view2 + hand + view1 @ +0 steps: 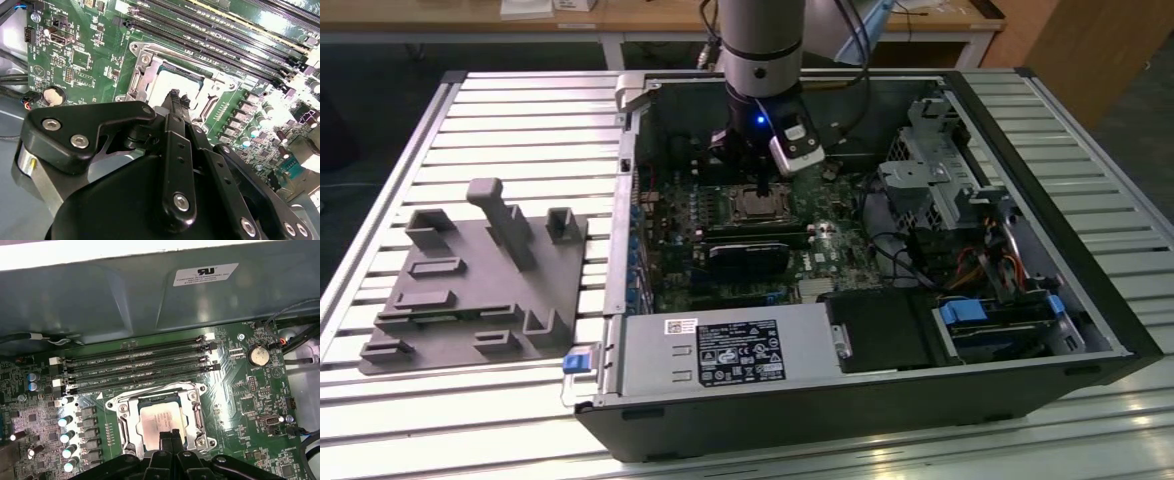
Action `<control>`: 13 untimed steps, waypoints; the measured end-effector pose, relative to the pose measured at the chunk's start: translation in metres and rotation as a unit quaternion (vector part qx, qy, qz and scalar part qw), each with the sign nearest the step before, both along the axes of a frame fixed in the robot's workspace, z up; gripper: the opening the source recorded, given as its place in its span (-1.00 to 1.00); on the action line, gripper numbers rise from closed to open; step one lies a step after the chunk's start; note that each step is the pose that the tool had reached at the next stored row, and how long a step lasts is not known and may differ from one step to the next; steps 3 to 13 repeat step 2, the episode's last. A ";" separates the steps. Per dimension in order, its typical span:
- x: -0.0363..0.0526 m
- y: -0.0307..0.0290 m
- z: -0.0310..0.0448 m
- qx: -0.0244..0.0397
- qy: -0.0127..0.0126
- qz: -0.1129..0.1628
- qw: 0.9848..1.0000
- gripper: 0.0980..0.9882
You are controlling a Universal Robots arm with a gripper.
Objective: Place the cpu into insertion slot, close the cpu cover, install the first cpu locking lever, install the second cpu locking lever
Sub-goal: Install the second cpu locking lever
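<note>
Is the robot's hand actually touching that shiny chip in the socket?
Cannot tell. In both wrist views the hand overlaps the near edge of the cpu, hiding any contact or gap.

Silver-grey arm [761, 45], black screw-studded hand [175, 97]

Black hand [170, 436] poised over the seated chip

The small square cpu with a dull silver-brown metal top [159, 421] lies flat in its socket, framed by the thin silvery metal cpu cover [196, 412] lying down around it. The hand's dark narrow fingertips, close together, overlap the chip's near edge. Four long black memory slots [135, 365] run beside the socket on the green motherboard [235, 405], with a round silver coin battery [259, 356] off to one side.
</note>
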State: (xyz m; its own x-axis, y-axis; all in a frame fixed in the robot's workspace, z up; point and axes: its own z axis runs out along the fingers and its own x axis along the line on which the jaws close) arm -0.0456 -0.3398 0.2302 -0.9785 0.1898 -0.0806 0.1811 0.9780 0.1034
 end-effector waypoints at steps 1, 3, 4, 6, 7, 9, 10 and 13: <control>0.0000 0.0000 0.0000 0.000 0.000 0.000 1.000 -0.98; 0.0000 0.0000 0.0000 0.000 0.000 0.000 1.000 -0.98; 0.0000 0.0000 0.0000 0.000 0.000 0.000 1.000 -0.98; 0.0000 0.0000 0.0000 0.000 0.000 0.000 1.000 -0.98; 0.0000 0.0000 0.0000 0.000 0.000 0.000 1.000 -0.98; 0.0000 0.0000 0.0000 0.000 0.000 0.000 1.000 -0.98; 0.0000 0.0000 0.0000 0.000 0.000 0.000 1.000 -0.98; 0.0000 0.0000 0.0000 0.000 0.000 0.000 1.000 -0.98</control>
